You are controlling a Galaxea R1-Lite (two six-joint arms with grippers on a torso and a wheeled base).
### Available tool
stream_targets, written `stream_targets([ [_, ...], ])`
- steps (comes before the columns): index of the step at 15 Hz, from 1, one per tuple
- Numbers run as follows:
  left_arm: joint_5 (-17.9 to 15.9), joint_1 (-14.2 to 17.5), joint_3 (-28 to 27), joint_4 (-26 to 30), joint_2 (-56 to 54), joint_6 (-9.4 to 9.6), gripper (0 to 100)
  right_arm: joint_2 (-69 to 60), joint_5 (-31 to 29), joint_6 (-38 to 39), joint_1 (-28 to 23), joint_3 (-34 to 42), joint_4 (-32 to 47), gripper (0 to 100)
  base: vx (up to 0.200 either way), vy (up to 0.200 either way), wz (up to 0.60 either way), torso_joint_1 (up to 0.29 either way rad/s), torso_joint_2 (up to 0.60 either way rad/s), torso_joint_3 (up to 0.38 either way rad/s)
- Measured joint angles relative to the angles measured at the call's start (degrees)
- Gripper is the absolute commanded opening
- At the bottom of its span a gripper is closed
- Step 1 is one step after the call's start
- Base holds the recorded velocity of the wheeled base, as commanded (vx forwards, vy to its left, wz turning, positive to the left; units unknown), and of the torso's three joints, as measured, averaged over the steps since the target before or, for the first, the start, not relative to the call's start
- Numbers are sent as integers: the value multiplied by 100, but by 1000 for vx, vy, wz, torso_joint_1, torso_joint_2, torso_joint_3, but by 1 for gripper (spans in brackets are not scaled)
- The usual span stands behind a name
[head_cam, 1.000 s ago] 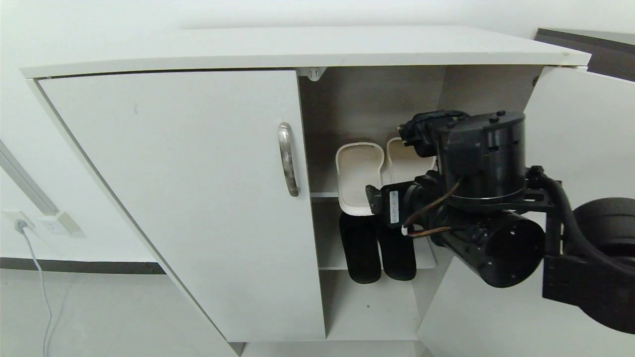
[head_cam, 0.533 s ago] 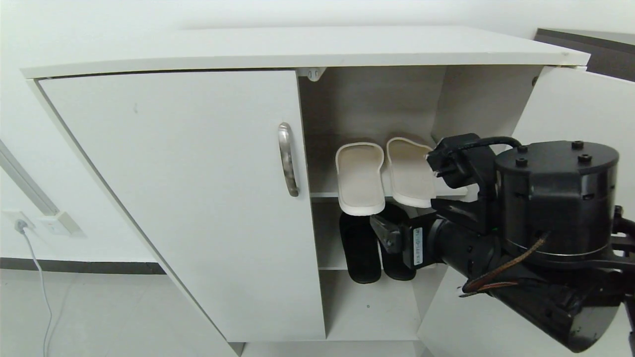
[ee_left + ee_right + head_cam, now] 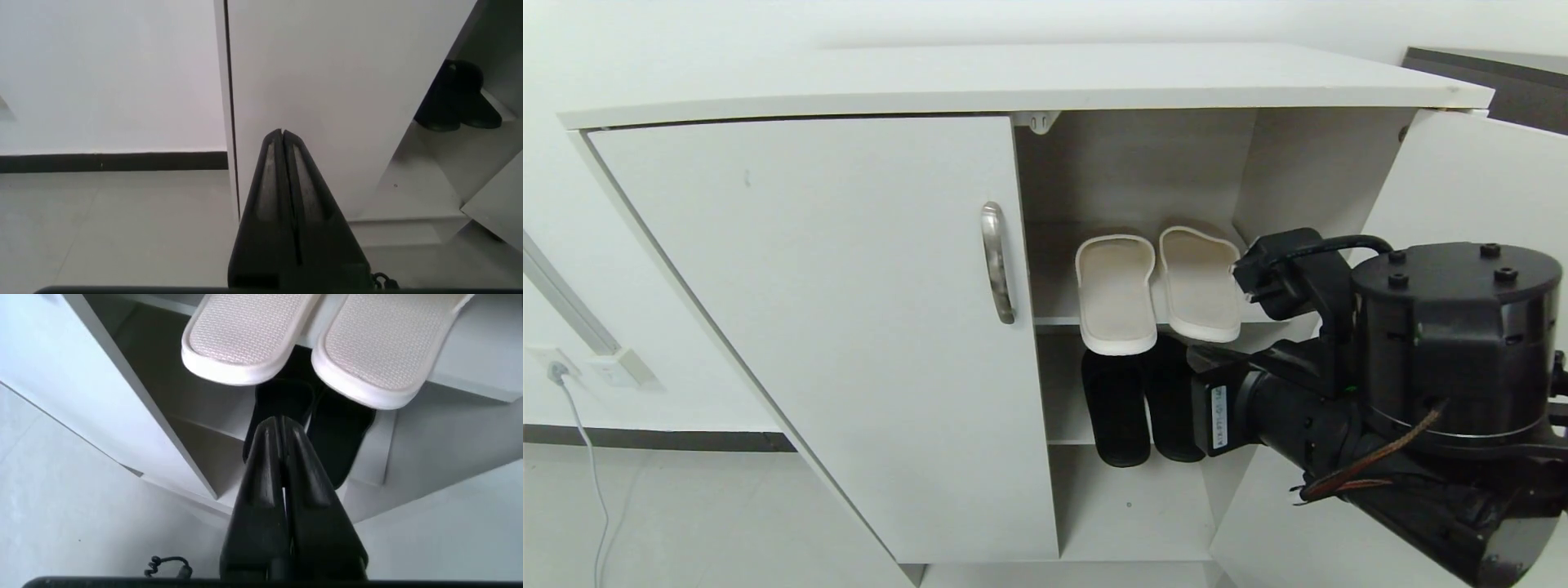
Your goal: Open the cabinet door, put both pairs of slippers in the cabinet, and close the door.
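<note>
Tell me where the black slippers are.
In the head view, the black slippers sit side by side on a shelf in the cabinet's open right half, directly below the white slippers.

The cabinet [image 3: 809,327] is plain white outside and pale grey, faintly grained inside, with a brushed silver handle [image 3: 996,261]. The cream slippers [image 3: 1115,294] carry a fine dotted texture, while the black slippers [image 3: 1117,408] look plain.

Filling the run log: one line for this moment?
white slippers: upper shelf | black slippers: shelf below | right door: open | left door: shut | right gripper: shut, empty | left gripper: shut, empty
</note>
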Motion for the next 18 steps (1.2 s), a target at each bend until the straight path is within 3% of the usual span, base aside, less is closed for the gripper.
stream_targets([
  [6, 0, 2, 0, 0, 0, -22, 0, -24, -11, -4, -11, 17, -95, 0, 0, 0, 0, 0, 0, 0],
  [18, -10, -1, 0, 0, 0, -13, 0, 9, 266, 20, -11, 205, -218, 0, -200, 0, 0, 2, 5, 2],
])
